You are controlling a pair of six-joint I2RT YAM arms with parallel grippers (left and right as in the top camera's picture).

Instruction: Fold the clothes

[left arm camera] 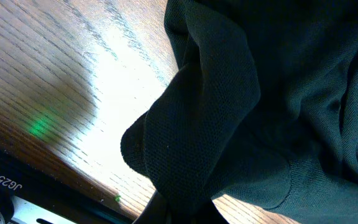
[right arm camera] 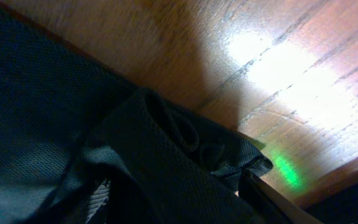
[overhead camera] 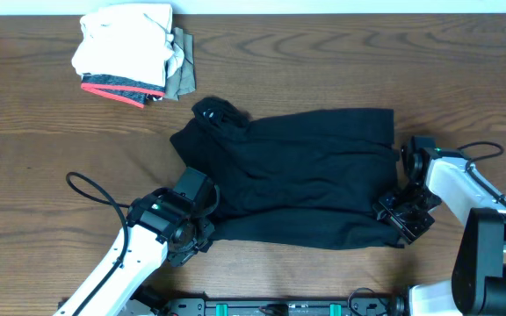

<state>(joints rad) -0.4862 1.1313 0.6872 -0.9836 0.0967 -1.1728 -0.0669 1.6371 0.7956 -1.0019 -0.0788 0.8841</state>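
Black shirt lay spread flat mid-table. Left gripper was clamped on its near-left corner. Right gripper sat at the near-right hem, couldn't tell if it had bitten. Make sure of that bite, then lift both corners evenly

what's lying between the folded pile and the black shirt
Only a narrow strip of bare wooden table separates the folded pile from the black shirt; the overhead view shows it.
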